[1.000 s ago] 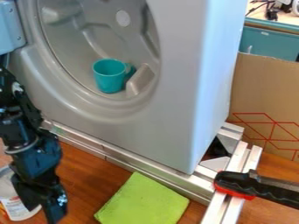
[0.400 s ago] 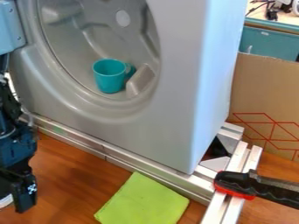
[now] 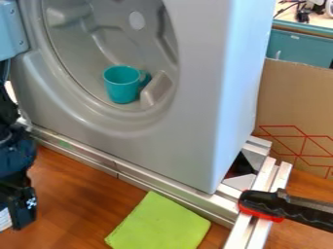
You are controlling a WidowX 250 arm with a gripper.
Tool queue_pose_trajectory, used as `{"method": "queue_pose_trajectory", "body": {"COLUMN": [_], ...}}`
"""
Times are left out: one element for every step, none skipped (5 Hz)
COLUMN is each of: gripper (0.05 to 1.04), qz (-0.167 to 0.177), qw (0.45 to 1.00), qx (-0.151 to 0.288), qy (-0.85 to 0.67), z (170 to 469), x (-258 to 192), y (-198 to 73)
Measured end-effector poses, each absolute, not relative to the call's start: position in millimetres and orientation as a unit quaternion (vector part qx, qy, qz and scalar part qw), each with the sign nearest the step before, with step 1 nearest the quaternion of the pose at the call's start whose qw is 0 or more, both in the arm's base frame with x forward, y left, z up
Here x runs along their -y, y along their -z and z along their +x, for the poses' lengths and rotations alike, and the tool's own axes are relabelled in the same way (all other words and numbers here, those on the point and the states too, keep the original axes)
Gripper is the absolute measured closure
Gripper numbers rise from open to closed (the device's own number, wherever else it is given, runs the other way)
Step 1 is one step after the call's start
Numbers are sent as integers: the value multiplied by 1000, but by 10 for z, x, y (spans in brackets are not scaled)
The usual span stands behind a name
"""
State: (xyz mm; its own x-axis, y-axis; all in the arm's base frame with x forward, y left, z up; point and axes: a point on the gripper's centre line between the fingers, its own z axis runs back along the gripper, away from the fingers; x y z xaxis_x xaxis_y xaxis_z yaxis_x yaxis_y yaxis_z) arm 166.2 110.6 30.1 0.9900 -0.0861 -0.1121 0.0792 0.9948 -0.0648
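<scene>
At the lower left edge of the frame, your gripper [image 3: 19,210] hangs over the wooden surface [image 3: 81,194]; you cannot tell how far open it is or whether it has hold of anything. Beside it, at the frame's left edge, you see part of a white container [image 3: 4,219]. Near the bottom centre you have a green cloth [image 3: 159,222] lying flat, next to a metal rail [image 3: 149,180]. Above, left of centre, your teal cup [image 3: 121,91] stands upright inside the round opening of a grey appliance [image 3: 195,126].
</scene>
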Motion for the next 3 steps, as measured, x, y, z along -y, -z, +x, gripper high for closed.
{"method": "queue_pose_trajectory", "body": {"gripper": [83,83,83], "qz": [-21,0,41], "qw": [996,992,990], "qx": [-24,9,5], "qy": [81,126,137], "z": [1742,1752,1639], "x": [-902,-633,-508], "y": [-484,-745,-896]}}
